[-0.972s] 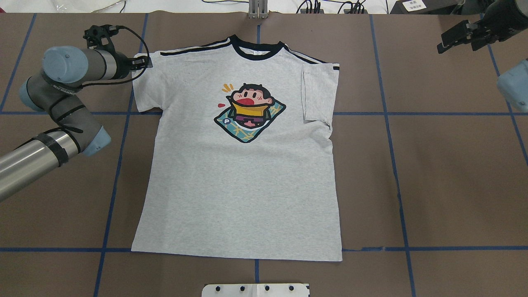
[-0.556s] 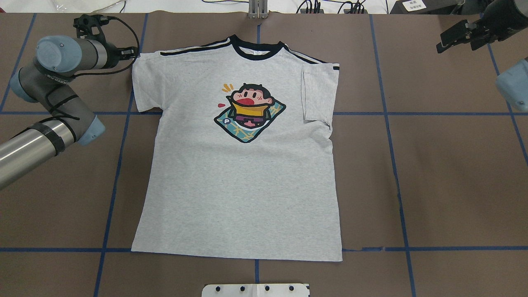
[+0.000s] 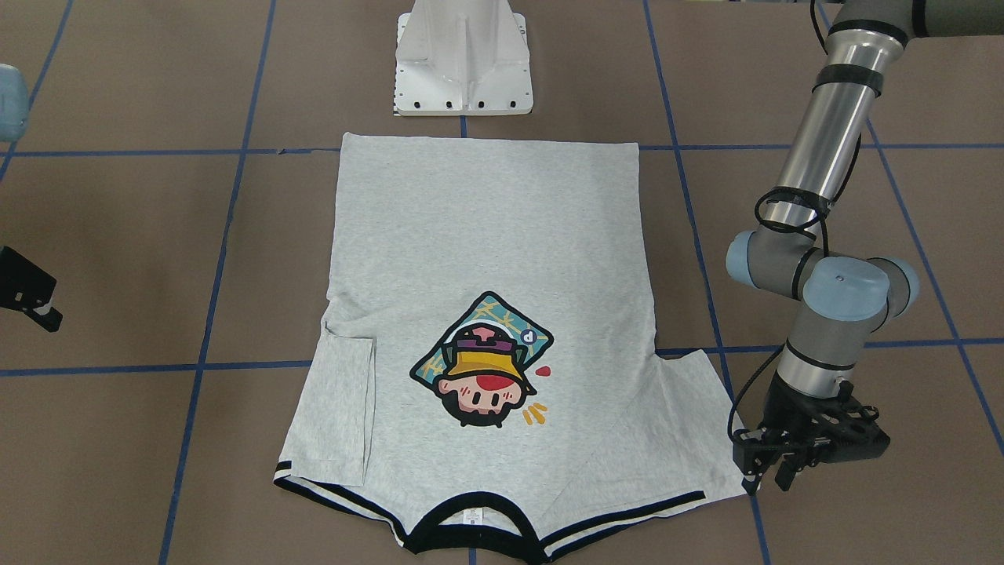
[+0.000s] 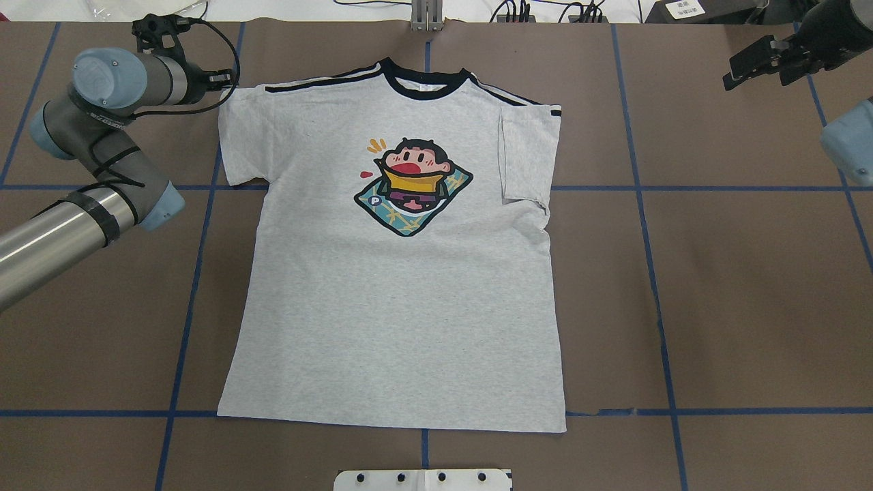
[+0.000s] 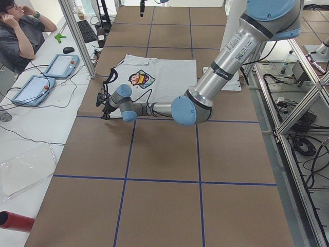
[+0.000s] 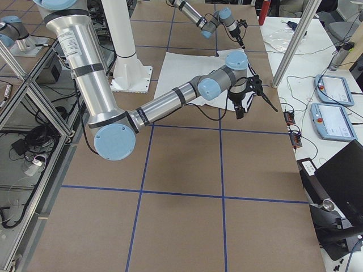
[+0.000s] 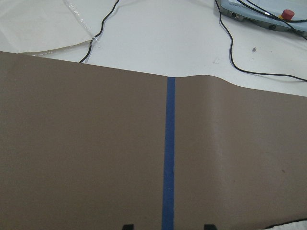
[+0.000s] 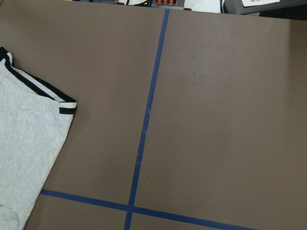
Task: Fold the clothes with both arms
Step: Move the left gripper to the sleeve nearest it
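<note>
The light grey T-shirt (image 4: 395,293) lies flat and face up on the brown table, collar (image 4: 424,87) at the far side. Its sleeve on the right-arm side (image 4: 525,153) is folded inward over the chest. The other sleeve (image 4: 239,140) lies spread out. My left gripper (image 4: 226,80) (image 3: 767,480) hovers just off that sleeve's striped shoulder corner, open and holding nothing. The left wrist view shows its two fingertips (image 7: 127,226) apart over bare table. My right gripper (image 4: 756,75) hangs open, far off at the table's far right corner. The right wrist view catches the shirt's striped shoulder edge (image 8: 64,106).
Blue tape lines (image 4: 641,187) grid the brown table. The white pedestal base (image 3: 463,63) stands just in front of the shirt's hem. A metal post (image 4: 426,17) and cables run along the far edge. A person (image 5: 20,31) sits beyond the table beside two teach pendants (image 5: 43,77).
My left gripper pulled back off the sleeve's shoulder corner toward the far left, and that corner now lies flat. The right arm has barely moved.
</note>
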